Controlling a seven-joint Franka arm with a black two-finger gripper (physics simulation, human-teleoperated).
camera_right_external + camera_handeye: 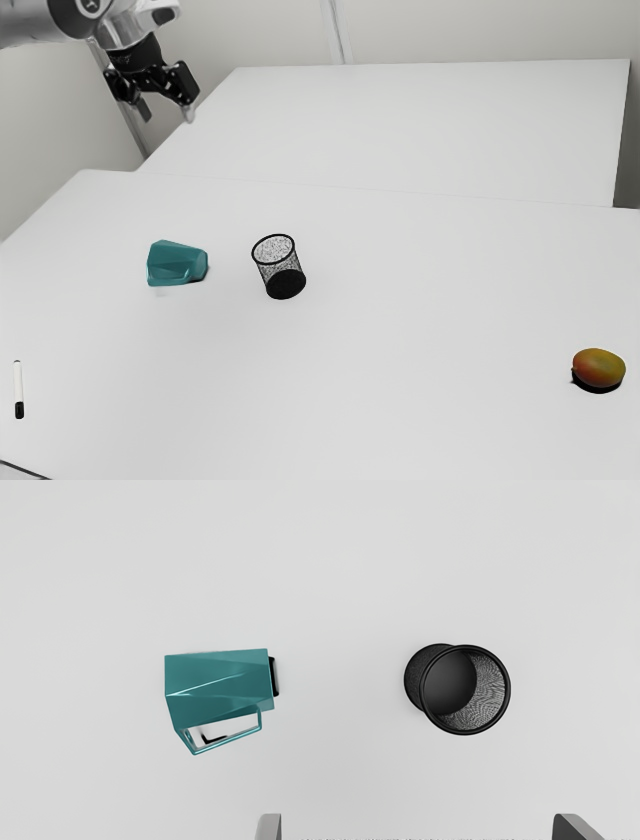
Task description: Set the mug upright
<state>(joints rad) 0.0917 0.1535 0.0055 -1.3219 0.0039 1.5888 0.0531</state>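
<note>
High over the table at the exterior view's upper left hangs my gripper (168,115), well above the mug and apart from it. In the wrist view the gripper (417,826) is open, its two fingertips wide apart with nothing between them. A teal faceted mug (176,264) lies on its side on the white table. From above, the mug (217,682) has its angular handle sticking out on the side toward my fingers, and its narrower base end faces the black mesh cup. The inside of the mug is hidden.
A black mesh cup (279,268) (457,690) stands beside the mug, some distance away. On the white table (400,400) are also a red-yellow fruit (598,368) at the exterior view's right and a white marker (18,388) at its left.
</note>
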